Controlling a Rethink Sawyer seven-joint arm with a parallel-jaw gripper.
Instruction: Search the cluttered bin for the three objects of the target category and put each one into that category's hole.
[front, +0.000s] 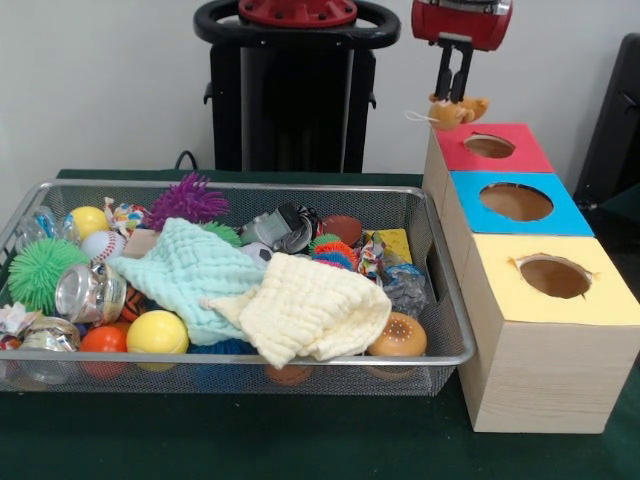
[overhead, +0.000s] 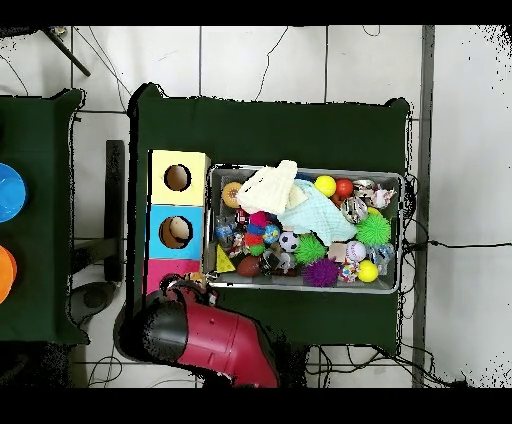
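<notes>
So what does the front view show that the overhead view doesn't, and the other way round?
Only the front view clearly shows the end effector shut on a small tan object, just behind the red-topped box's hole. Only the overhead view shows something lying inside the blue box's hole, and the arm covering the red box. Both show the bin full of toys, with a mint cloth and a cream cloth on top.

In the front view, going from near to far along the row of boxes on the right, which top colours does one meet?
Yellow-topped box → blue-topped box → red-topped box, with the end effector above its far corner.
</notes>
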